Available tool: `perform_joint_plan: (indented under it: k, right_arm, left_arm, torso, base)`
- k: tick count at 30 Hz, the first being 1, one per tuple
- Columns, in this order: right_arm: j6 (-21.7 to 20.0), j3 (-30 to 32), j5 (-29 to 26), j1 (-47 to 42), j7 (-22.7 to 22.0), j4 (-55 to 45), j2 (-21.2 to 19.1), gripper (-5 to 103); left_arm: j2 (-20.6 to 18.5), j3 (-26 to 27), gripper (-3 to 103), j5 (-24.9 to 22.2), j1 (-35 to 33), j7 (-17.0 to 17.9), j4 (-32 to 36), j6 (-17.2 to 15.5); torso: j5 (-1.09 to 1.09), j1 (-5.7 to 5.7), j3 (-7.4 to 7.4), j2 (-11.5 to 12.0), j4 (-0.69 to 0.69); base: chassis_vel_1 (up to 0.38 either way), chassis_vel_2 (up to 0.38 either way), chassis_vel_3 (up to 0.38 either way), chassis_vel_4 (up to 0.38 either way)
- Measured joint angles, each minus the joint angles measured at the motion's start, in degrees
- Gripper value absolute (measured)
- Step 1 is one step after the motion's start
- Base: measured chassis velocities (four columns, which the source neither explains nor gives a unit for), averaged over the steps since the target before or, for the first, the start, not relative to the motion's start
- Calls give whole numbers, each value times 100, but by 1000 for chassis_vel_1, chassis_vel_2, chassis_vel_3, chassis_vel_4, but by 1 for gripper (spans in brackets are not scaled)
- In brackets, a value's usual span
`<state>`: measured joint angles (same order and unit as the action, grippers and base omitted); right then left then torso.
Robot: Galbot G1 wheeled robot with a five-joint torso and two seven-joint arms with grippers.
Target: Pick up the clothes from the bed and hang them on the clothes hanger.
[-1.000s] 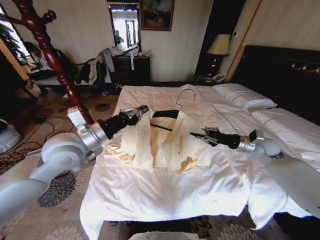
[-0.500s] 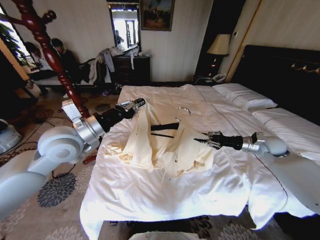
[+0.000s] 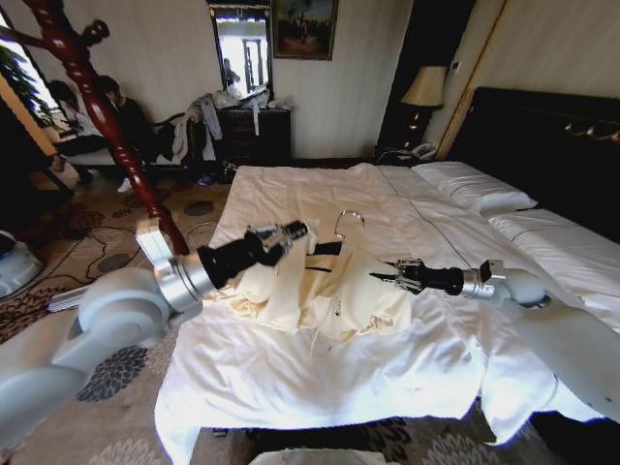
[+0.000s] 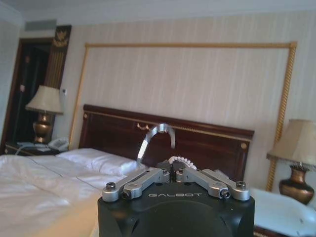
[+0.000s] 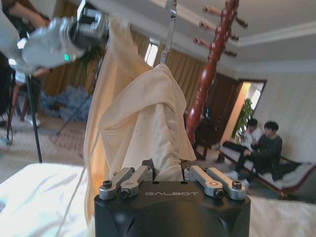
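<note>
With both the left gripper and right gripper pinching the thin pale cream-yellow garment mid-bed, uneven pulling risks slipping it off the slim dark hanger.

You're looking at thin, soft cloth in the clothes, pale cream with a faint sheen, creased and bunched. The clothes hanger has dark, matt arms and a bright, polished metal wire hook. The bed wears white, matt quilted cloth, wrinkled, and its headboard is dark and glossy with gold trim. The left gripper and right gripper have smooth, matt black bodies and brushed silver metal links with dark screw heads at the jaws. The coat stand is turned wood, reddish-brown and glossy.
</note>
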<state>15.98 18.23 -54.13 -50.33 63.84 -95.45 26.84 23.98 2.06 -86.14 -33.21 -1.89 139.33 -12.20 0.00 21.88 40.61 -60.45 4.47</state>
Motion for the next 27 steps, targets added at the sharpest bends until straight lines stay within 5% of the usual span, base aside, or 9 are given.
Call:
perform_joint_plan:
  k: [16, 27]
  right_arm:
    - [-11, 121, -506, -30, -211, -343, -69, 21]
    - [-38, 61, -1148, -48, -398, -486, -47, 21]
  left_arm:
    - [-238, -338, -2, 722, -111, 27, 151, -48]
    - [-297, -330, 33, 1062, -85, 211, 148, -222]
  torso:
    - [0, 0, 0, 0, 0]
    - [0, 0, 0, 0, 0]
  base:
    - [0, 0, 0, 0]
    - [0, 0, 0, 0]
